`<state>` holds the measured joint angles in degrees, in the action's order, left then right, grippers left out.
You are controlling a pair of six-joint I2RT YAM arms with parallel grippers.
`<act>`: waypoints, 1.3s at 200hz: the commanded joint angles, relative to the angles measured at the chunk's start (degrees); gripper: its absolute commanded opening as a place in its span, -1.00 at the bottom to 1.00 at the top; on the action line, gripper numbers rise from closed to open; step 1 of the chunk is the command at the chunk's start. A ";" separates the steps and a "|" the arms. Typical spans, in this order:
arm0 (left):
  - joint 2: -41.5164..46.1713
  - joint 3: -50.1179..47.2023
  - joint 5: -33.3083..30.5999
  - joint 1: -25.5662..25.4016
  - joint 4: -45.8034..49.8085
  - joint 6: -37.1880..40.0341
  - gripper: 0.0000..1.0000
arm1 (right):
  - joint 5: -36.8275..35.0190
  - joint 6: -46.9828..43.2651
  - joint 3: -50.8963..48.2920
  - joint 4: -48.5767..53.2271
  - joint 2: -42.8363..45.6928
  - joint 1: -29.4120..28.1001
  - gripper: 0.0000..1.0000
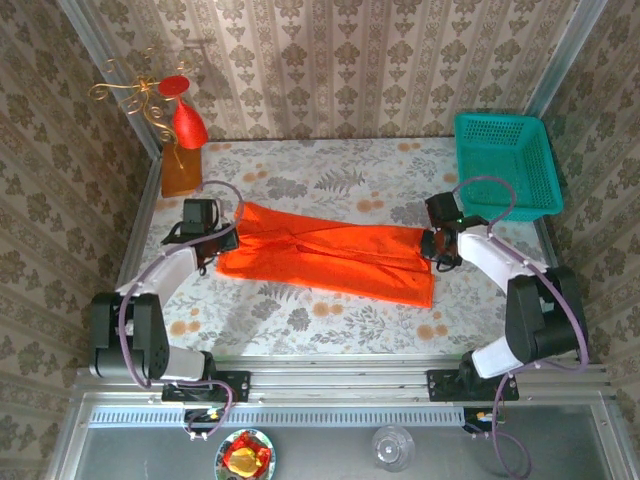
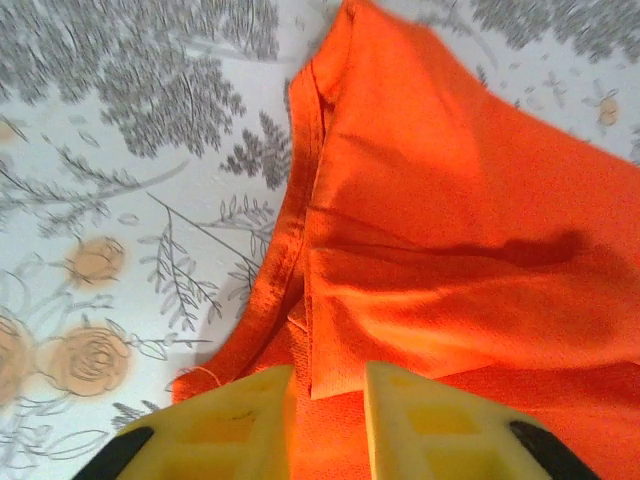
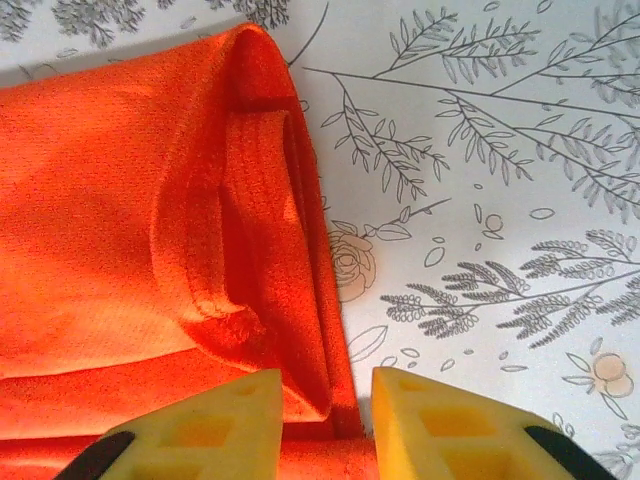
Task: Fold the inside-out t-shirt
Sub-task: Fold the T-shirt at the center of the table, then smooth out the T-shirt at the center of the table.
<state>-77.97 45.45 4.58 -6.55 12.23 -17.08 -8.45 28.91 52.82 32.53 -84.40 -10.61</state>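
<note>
Table (image 1: 330, 315), floral cloth. T-shirt (image 1: 330, 255) lies flat across its middle, folded into a long band running left to right. Teal basket (image 1: 505, 160) at far right corner, apart from shirt. Left gripper (image 2: 328, 385) at shirt's left end, jaws slightly parted over fabric edge. Right gripper (image 3: 328, 390) likewise at right end.

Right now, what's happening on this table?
Two robot arms are working on an orange t-shirt that lies across the flowered table as a long, narrow band, its sides apparently folded in. The left gripper sits over one end and the right gripper over the other, by a ribbed hem. Both sets of jaws stand slightly apart above the cloth, with nothing visibly pinched.
</note>
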 commanded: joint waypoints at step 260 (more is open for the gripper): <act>-9.82 -3.02 8.62 -2.32 13.42 -3.88 -0.60 | -5.38 -7.18 18.11 16.19 -10.95 -7.80 -0.33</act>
<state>-87.37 42.83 15.64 -9.67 21.23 -20.23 -4.64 26.06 65.56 43.62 -89.36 -18.79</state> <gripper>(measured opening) 0.197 0.331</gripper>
